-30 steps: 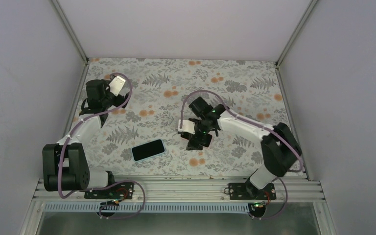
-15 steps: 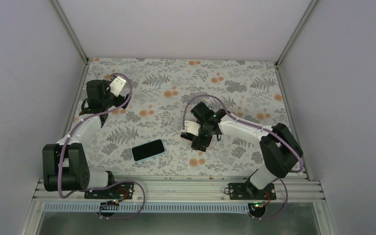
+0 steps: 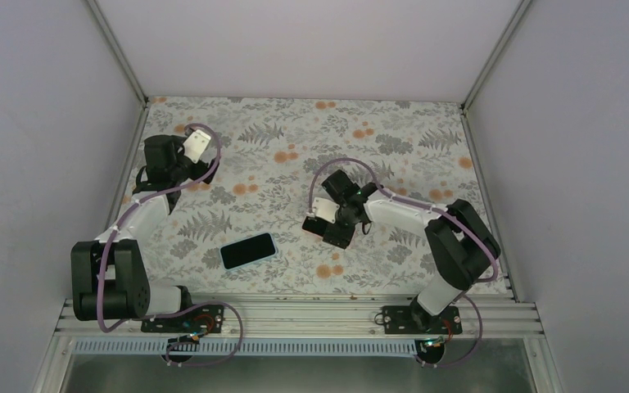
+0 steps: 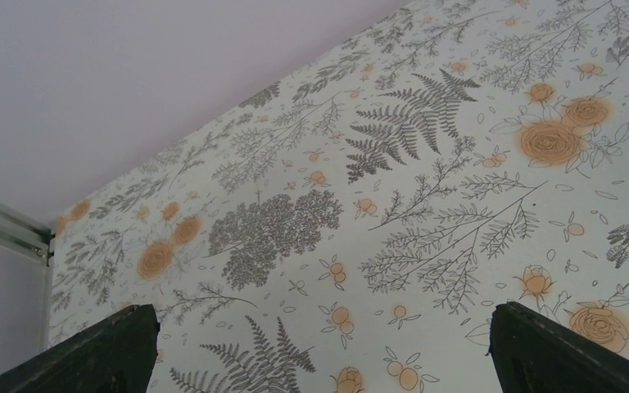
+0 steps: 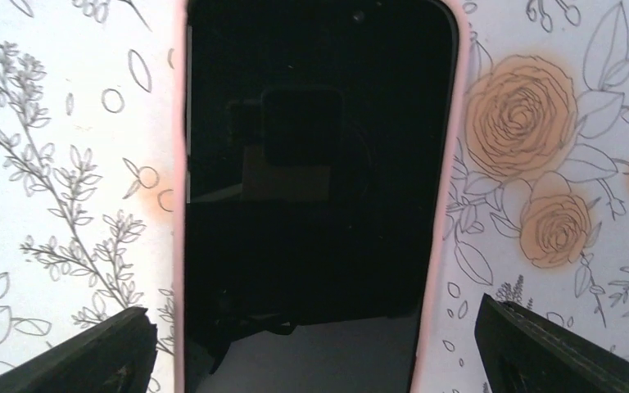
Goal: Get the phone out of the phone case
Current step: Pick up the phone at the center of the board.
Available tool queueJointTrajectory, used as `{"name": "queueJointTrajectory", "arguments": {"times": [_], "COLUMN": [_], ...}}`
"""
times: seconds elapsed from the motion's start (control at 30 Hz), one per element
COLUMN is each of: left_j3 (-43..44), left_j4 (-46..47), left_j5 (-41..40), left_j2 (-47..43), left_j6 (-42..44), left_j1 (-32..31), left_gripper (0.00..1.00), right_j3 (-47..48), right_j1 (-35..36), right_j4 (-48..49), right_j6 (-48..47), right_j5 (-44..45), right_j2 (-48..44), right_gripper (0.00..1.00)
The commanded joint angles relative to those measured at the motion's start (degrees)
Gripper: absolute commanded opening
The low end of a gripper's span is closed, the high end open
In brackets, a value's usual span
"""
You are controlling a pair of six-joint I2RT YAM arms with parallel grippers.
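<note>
Approach | right claw [image 5: 311,344] spread wide, empty, fingers [image 5: 90,352] outside both long edges of black glass-fronted phone [image 5: 311,164], seated in pink soft-rimmed case [image 5: 178,205], flat on floral cloth [image 5: 65,164], likely for a side pinch | left claw [image 4: 319,327] parted, empty, idle

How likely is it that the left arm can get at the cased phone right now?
Unlikely: the phone lies on the mat with the right gripper right over it, in the way; the open left gripper also faces away from it.

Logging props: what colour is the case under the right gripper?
Pale pink case, clearest in right wrist view.
</note>
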Motion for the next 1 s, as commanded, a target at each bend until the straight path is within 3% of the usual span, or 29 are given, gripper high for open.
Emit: {"name": "queueJointTrajectory", "arguments": {"times": [0.0, 0.57, 0.83, 0.93, 0.97], "left_j3": [-0.4, 3.5, 3.2, 4.2, 4.6], "left_j4": [0.2, -7.8, -7.6, -8.5, -9.1], "left_j5": [2.3, 4.7, 4.9, 5.7, 6.1], "left_j2": [-0.9, -0.8, -0.6, -0.1, 0.1], "left_j6": [0.1, 3.5, 3.1, 2.9, 3.0], "left_j1": [0.3, 0.3, 0.3, 0.2, 0.2], "left_gripper": [1.00, 1.00, 1.00, 1.00, 1.00], "right_j3": [-0.5, -0.9, -1.6, -1.5, -1.4], "right_j1": [-1.6, -3.8, -3.7, -3.7, -3.7], "right_j4": [0.2, -5.2, -3.3, -3.3, -3.2], "right_j6": [-0.2, -3.0, -2.4, -2.5, -2.6], "right_j5": [-0.4, -5.7, -3.6, -2.8, -2.5], "right_j2": [0.6, 4.4, 5.4, 6.3, 6.3], "right_gripper": [1.00, 1.00, 1.00, 0.93, 0.84]}}
